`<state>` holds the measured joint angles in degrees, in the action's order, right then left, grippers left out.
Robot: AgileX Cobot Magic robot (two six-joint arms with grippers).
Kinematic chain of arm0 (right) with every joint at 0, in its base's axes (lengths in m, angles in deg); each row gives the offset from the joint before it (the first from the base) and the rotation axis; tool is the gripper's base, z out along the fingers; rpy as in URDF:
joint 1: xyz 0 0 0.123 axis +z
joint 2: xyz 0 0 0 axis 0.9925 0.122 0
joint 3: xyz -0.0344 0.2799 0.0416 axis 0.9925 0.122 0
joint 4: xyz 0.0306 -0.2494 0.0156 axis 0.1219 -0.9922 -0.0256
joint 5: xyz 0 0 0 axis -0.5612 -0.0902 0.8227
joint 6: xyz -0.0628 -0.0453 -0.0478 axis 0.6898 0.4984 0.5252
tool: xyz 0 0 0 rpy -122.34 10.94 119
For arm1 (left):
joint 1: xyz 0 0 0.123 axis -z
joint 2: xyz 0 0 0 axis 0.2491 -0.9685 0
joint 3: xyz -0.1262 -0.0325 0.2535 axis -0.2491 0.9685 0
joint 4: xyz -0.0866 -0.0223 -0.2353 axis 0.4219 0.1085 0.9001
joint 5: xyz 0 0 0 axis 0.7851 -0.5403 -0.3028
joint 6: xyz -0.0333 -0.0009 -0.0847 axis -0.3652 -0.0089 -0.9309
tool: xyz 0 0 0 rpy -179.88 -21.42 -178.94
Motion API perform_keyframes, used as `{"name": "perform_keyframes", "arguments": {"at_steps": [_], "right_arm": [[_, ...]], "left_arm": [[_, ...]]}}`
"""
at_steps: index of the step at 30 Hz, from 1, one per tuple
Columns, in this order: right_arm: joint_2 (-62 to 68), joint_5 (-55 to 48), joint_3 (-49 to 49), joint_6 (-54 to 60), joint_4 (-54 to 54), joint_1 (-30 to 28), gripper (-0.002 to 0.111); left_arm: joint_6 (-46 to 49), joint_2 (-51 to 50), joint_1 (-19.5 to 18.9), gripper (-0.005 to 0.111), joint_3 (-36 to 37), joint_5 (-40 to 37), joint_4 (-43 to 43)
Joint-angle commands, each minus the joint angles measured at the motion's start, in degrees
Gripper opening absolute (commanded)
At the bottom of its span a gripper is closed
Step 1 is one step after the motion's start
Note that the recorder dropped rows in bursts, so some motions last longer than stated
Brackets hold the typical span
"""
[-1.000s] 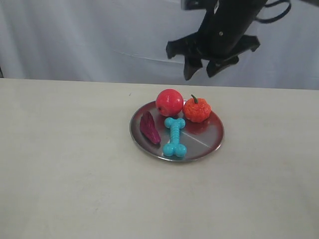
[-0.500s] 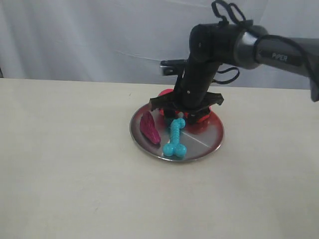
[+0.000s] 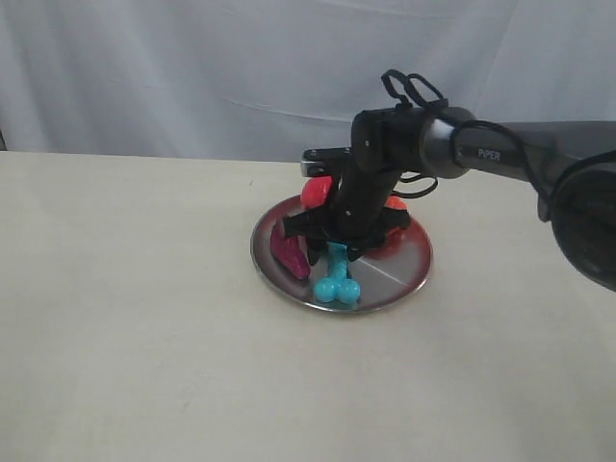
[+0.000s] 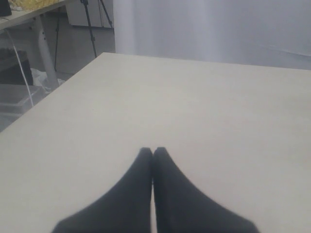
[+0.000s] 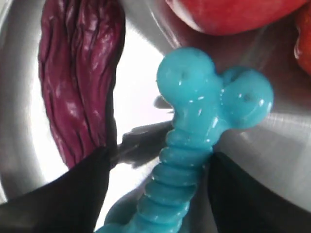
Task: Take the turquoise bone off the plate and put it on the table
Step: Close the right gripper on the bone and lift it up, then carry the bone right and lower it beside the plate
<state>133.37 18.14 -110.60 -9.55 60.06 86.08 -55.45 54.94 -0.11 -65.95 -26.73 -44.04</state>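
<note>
The turquoise bone (image 3: 337, 280) lies on the silver plate (image 3: 414, 274), which rests on the beige table (image 3: 144, 337). My right gripper (image 3: 335, 246) has come down onto the plate and stands open astride the bone. In the right wrist view the ribbed shaft of the bone (image 5: 192, 165) runs between the two dark fingers of the gripper (image 5: 158, 162), one finger wide of it and the other close beside it. The bone's knobbed end points toward the red ball. My left gripper (image 4: 153, 150) is shut on nothing above bare table (image 4: 218, 107), out of the exterior view.
A dark magenta ridged wedge (image 3: 287, 248) (image 5: 77, 82) lies on the plate right beside one finger. A red ball (image 3: 316, 191) (image 5: 233, 12) and an orange pumpkin toy (image 3: 397, 234) sit at the plate's far side, partly hidden by the arm. A white curtain hangs behind.
My right arm dropped from above the plate down onto it, and its open fingers now straddle the bone's shaft. The bone and other toys have not moved.
</note>
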Motion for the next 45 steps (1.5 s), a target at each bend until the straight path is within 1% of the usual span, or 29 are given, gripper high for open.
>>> {"name": "perform_keyframes", "arguments": {"at_steps": [1,4,8,9,11,16,22,25,28,29,31,35,37,40,42,43,44,45], "right_arm": [[0.9,0.9,-0.5,-0.2,-0.1,0.0,0.045],[1.0,1.0,-0.5,0.0,-0.2,0.0,0.035],[1.0,0.9,-0.5,0.1,-0.2,0.0,0.015],[1.0,0.9,-0.5,0.1,-0.2,0.0,0.007],[1.0,0.9,-0.5,0.1,-0.2,0.0,0.0],[0.1,0.4,-0.5,0.1,-0.2,0.5,0.0],[-6.4,-3.5,-0.5,0.1,0.0,1.2,0.0],[-11.7,-7.0,-0.5,-0.5,0.0,1.4,0.0],[-21.4,-8.4,-0.5,-1.6,-0.5,1.1,0.0],[-23.3,-8.5,-0.5,-2.3,-1.5,1.1,0.0],[-28.3,-10.3,-0.5,-5.0,-6.8,1.1,0.0],[-35.5,-19.4,-0.5,-9.2,-18.7,1.1,0.0],[-37.2,-21.8,-0.5,-9.2,-19.6,-1.0,0.0],[-38.5,-23.2,0.0,-7.8,-16.3,-6.8,0.0],[-38.9,-23.2,2.3,-7.4,-16.1,-9.8,0.0],[-38.9,-23.2,5.5,-6.9,-16.1,-12.0,0.0],[-38.9,-22.4,7.1,-6.7,-16.1,-12.8,0.0],[-38.9,-18.5,11.9,-6.5,-15.9,-14.4,0.0]], "left_arm": [[-0.2,0.1,-0.1,0.0,0.1,0.3,0.0],[-0.2,0.1,-0.1,0.0,0.1,0.3,0.0],[-0.2,0.1,-0.1,0.0,0.1,0.3,0.0],[-0.2,0.1,-0.1,0.0,0.1,0.3,0.0],[-0.2,0.1,-0.1,0.0,0.1,0.3,0.0],[-0.2,0.1,-0.1,0.0,0.1,0.3,0.0],[-0.2,0.1,-0.1,0.0,0.1,0.3,0.0],[-0.2,0.1,-0.1,0.0,0.1,0.3,0.0],[-0.2,0.1,-0.1,0.0,0.1,0.3,0.0],[-0.2,0.1,-0.1,0.0,0.1,0.3,0.0],[-0.2,0.1,-0.1,0.0,0.1,0.3,0.0],[-0.2,0.1,-0.1,0.0,0.1,0.3,0.0],[-0.2,0.1,-0.1,0.0,0.1,0.3,0.0],[-0.2,0.1,-0.1,0.0,0.1,0.3,0.0],[-0.2,0.1,-0.1,0.0,0.1,0.3,0.0],[-0.2,0.1,-0.1,0.0,0.1,0.3,0.0],[-0.2,0.1,-0.1,0.0,0.1,0.3,0.0],[-0.2,0.1,-0.1,0.0,0.1,0.3,0.0]]}}
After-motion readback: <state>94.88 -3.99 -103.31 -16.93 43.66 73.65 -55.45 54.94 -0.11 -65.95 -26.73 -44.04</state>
